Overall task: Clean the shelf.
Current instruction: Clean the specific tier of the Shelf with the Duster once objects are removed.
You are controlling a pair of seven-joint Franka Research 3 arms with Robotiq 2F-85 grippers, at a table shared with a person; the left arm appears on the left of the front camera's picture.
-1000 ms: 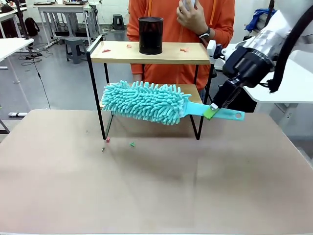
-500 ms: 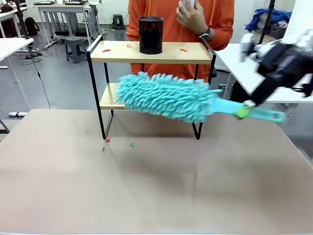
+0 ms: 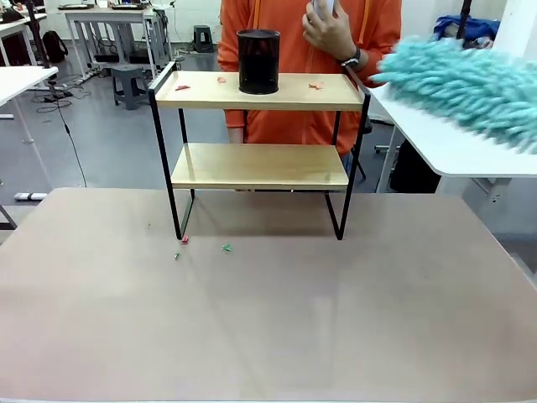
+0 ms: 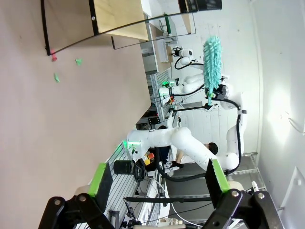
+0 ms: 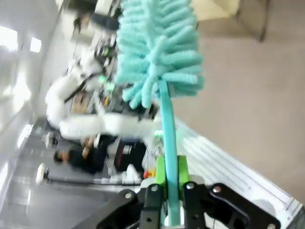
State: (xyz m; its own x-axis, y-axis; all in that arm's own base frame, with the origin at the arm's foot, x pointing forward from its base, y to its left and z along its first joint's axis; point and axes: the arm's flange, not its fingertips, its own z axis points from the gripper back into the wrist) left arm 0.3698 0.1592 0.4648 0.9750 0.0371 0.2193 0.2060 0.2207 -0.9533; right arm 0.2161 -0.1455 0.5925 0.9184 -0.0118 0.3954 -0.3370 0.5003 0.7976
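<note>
The shelf (image 3: pixel 256 166), two light wooden boards in a black frame, stands at the table's far side. Red scraps (image 3: pixel 316 85) and a black mesh cup (image 3: pixel 258 60) lie on its top board; the lower board is bare. A turquoise fluffy duster (image 3: pixel 470 84) hovers blurred at the upper right, away from the shelf. In the right wrist view my right gripper (image 5: pixel 167 191) is shut on the duster's handle, with the duster head (image 5: pixel 159 52) above. My left gripper (image 4: pixel 157 181) stands open over the table, holding nothing, with the shelf (image 4: pixel 119 19) and the duster (image 4: pixel 212 62) far off.
Small red and green scraps (image 3: pixel 226 247) lie on the beige tabletop (image 3: pixel 268 319) in front of the shelf's left leg. A person in an orange top (image 3: pixel 285 34) stands behind the shelf with one hand raised. A white table (image 3: pixel 453 147) sits at the right.
The duster has swung from the shelf's lower board up and to the right, clear of the shelf. The right arm has left the front view.
</note>
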